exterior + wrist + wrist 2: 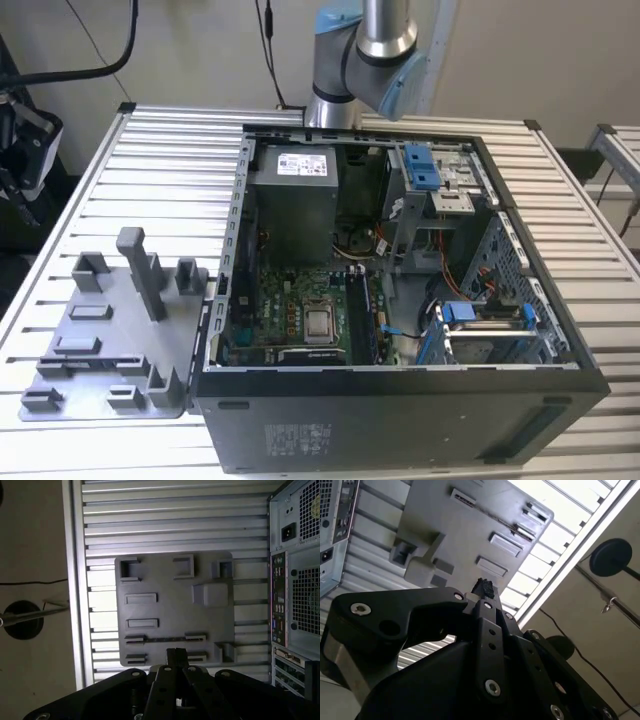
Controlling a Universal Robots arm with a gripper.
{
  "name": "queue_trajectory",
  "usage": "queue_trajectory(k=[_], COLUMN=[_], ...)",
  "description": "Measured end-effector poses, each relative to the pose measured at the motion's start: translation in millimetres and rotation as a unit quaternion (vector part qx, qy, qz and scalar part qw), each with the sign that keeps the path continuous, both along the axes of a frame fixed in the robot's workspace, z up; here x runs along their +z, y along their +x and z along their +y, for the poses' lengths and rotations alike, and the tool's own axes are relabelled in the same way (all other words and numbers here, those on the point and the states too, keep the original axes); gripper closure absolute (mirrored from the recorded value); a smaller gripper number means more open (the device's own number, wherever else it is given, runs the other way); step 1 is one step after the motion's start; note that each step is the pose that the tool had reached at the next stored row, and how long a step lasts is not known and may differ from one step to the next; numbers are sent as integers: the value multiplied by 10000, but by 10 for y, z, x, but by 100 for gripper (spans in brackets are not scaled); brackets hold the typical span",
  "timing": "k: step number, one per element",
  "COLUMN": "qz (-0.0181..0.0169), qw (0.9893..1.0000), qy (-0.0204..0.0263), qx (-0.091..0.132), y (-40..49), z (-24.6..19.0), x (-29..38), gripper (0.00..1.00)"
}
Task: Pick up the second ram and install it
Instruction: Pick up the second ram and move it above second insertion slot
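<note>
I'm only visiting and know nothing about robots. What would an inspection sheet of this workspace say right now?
Surface: slatted metal table carrying an open computer case, with a grey fixture at the exterior view's left of it.
Job's things: second ram, seemingly the thin dark strip standing on edge between two holders of the fixture.
Clutter: nothing seen.
Grippers: pincer hangs over the fixture, nearest that strip.
Cables: black cables hang by the wall; coloured wires lie inside the case.
Surroundings: pale wall; round black base beyond the table's edge.
</note>
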State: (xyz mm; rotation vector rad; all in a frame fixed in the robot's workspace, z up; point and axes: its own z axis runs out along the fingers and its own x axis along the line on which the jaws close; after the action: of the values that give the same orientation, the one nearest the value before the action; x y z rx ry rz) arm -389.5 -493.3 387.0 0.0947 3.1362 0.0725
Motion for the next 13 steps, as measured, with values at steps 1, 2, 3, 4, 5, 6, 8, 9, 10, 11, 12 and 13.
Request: queue_trajectory(k=[1,2,3,4,5,6,8,9,10,11,12,13], qz=[0,0,0,0,0,1,0,0,0,0,0,0], qw=[10000,10000,10000,10000,10000,10000,10000,10000,9999,9999,9999,9999], qy=[0,0,0,0,-1,-1,0,0,0,0,0,0], qx=[12,22,32,43,52,62,80,91,104,117,132,149], y=[0,0,0,0,0,0,0,0,0,0,0,0], z=[0,0,0,0,0,0,0,0,0,0,0,0], x=[0,0,1,1,1,1,0,0,0,0,0,0], gripper=[89,89,89,89,89,89,89,89,89,89,89,89])
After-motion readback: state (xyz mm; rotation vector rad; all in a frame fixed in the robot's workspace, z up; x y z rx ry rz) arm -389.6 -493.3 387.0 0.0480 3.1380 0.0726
